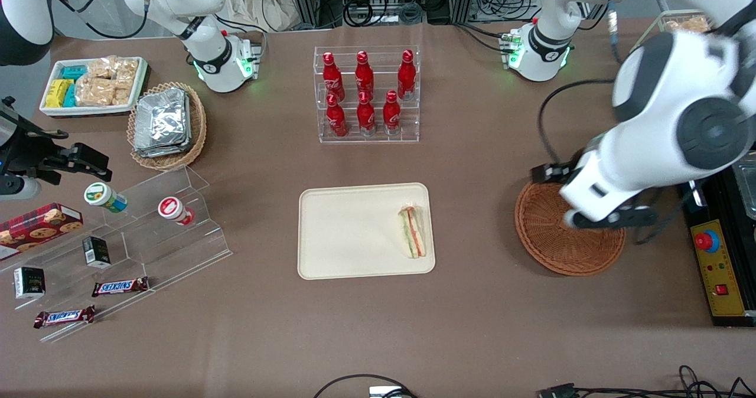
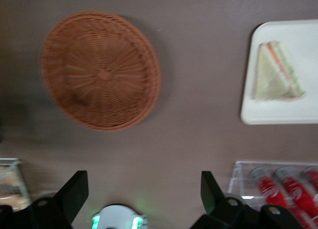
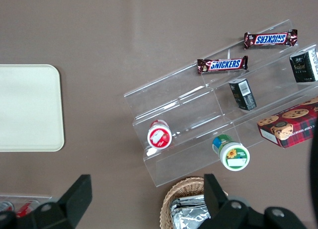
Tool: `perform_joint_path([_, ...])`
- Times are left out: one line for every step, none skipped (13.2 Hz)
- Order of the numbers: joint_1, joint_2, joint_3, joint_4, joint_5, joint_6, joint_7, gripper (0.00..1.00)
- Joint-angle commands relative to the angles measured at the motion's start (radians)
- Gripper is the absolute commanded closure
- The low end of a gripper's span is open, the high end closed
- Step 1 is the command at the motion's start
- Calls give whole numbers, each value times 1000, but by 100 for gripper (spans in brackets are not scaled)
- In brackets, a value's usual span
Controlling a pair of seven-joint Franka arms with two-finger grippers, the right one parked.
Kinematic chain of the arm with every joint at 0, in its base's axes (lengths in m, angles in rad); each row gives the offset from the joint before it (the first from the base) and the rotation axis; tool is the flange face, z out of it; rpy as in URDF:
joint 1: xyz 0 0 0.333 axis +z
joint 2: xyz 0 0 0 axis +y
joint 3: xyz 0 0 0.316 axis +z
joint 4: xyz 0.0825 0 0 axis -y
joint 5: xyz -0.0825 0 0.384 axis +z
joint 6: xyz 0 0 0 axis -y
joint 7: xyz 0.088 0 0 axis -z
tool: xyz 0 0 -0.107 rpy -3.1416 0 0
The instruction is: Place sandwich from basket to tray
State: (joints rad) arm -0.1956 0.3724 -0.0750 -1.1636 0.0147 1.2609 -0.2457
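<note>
The sandwich (image 1: 412,232) is lying on the tray (image 1: 348,232), close to the rim at the working arm's end, wedge flat with its green and red-orange layers showing — so the placing looks done, and the step in hand reads as the pull-away from the drop. The gripper (image 2: 144,191) is up above the table with its fingers (image 2: 74,191) spread wide and nothing between them; in the wrist view brown tabletop and the white, green-lit base of another arm show in the gap. From the front, the arm's wrist hangs over the basket (image 1: 568,231), which is empty — nothing but woven wicker inside. The sandwich sits well apart from the gripper, off toward the parked arm's end, with a stretch of open table between tray and basket. What the next move calls for, by my reading, is little more than clearing upward and away without dipping toward the basket rim; no fresh grasp seems needed. The rack of red bottles (image 1: 366,94) stands farther from the front camera than the tray, away from the arm.
</note>
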Motion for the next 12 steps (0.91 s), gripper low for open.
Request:
perform_joint_path([50,-90,-9,-89,51,-22,136,0])
perform_joint_path([61,-113,-9,-123,62,-12,154,0])
perform_joint_path([71,-131,-11,-154,65,-9,154,0])
perform_joint_path([87,-162,-11,-204,59,18,155,0])
perform_joint_path([99,-211,-11,-291,54,72,155,0])
perform_joint_path([116,-286,-11,-412,50,150,166,0])
perform_joint_path([117,-355,-11,-529,50,225,175,0])
perform_joint_path([117,-403,-11,-610,50,277,175,0])
perform_joint_path([117,-417,-11,-635,50,288,175,0])
perform_joint_path([117,-415,-11,-631,51,290,175,0])
perform_joint_path([117,-415,-11,-630,51,293,175,0])
perform_joint_path([117,-414,-11,-625,50,296,175,0])
